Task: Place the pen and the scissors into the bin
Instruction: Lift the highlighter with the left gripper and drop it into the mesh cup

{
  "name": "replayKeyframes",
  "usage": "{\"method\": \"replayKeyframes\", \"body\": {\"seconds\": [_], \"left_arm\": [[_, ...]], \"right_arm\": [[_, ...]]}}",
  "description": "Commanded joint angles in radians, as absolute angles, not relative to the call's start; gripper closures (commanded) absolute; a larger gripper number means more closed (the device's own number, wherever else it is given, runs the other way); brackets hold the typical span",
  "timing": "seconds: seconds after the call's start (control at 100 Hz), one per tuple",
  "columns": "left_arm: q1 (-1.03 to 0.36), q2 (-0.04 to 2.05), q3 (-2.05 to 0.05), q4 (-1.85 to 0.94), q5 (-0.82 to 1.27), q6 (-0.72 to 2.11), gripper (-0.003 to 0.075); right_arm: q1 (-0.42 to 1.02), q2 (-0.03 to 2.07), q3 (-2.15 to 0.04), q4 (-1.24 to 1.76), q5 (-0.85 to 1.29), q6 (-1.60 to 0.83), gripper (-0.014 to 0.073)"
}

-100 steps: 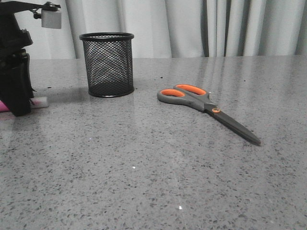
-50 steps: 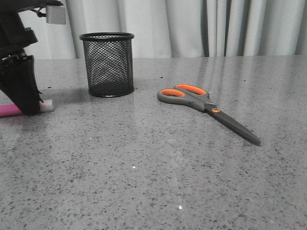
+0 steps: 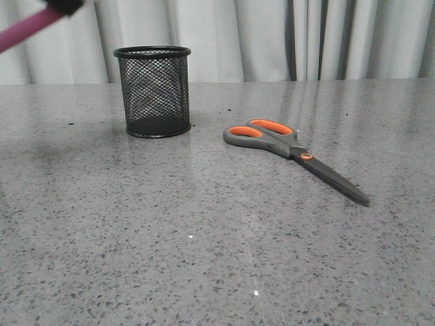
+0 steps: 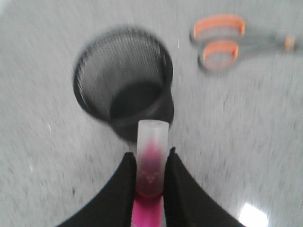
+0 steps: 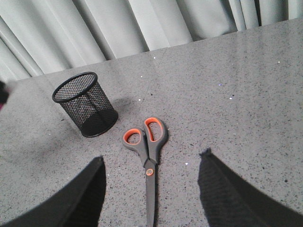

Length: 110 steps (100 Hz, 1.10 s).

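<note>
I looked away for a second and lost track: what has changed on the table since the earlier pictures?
The left gripper, shut on the slim pink pen, has lifted it off the grey speckled table, to the left of the black wire-mesh bin. The orange-lined grey scissors and the bin have not moved; the right gripper is open, off to the side of the scissors.
</note>
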<state>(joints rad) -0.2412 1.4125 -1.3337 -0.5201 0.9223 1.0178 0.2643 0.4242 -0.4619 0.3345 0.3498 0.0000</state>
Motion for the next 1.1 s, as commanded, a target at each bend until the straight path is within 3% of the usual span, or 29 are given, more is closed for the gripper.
{"method": "replayKeyframes", "body": {"seconds": [0.0,0.19,0.51,1.09], "left_arm": [[-0.234,1.345,-1.361,-0.685,0.796,1.004,0.0739],[-0.234,1.324,-1.361,-0.995,0.686,1.066,0.0739],[-0.234,1.378,-1.299,-1.842,0.705,1.619,0.0739],[-0.234,1.654,-1.297,-1.797,0.824,1.644,0.0739]], "right_arm": [[0.260,0.439,-0.498,0.328,0.299,-0.008,0.0204],[0.260,0.439,-0.498,0.328,0.333,-0.008,0.0204],[0.260,0.439,-0.498,0.328,0.339,-0.008,0.0204],[0.260,0.439,-0.498,0.328,0.367,-0.008,0.0204]]}}
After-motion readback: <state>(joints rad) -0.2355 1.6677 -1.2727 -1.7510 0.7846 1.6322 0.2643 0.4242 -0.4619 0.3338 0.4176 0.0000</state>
